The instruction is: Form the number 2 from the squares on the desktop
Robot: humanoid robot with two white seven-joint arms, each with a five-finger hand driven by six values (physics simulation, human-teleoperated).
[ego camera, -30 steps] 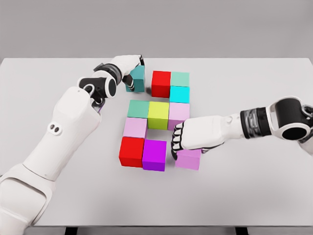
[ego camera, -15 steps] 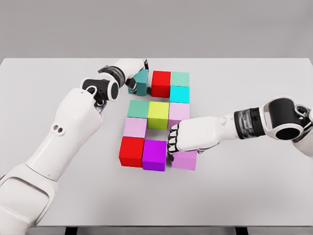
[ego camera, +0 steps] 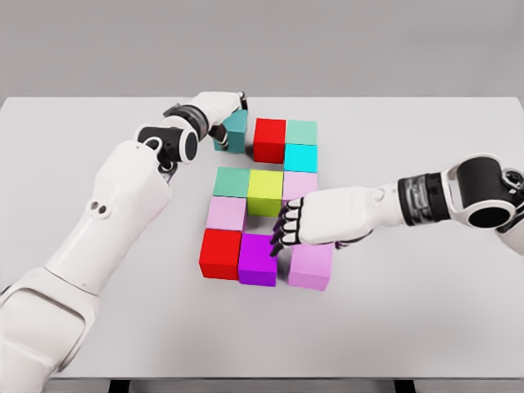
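The 2 is nearly done: left hand [ego camera: 214,109] w/ fingers curled on the teal block [ego camera: 232,133] at 11 o'clock, right hand [ego camera: 315,221] fingers bent, pushing the pink block [ego camera: 312,266] at 5 o'clock, both need closing in.

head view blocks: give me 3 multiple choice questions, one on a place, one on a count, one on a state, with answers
1. Where is the yellow-green block?
A. middle of the centre row
B. bottom left corner
C. at the table's edge

2. How many red blocks are on the table?
A. one
B. two
C. four

3. What is the left hand doing?
A. resting on bare table
B. lying on the yellow-green block
C. touching the dark teal block

Answers:
1. A, it sits between the green block and a pale pink block.
2. B, the upper red block and the lower red block.
3. C, its fingers sit against that block at the top left; the right hand lies over the lilac block.
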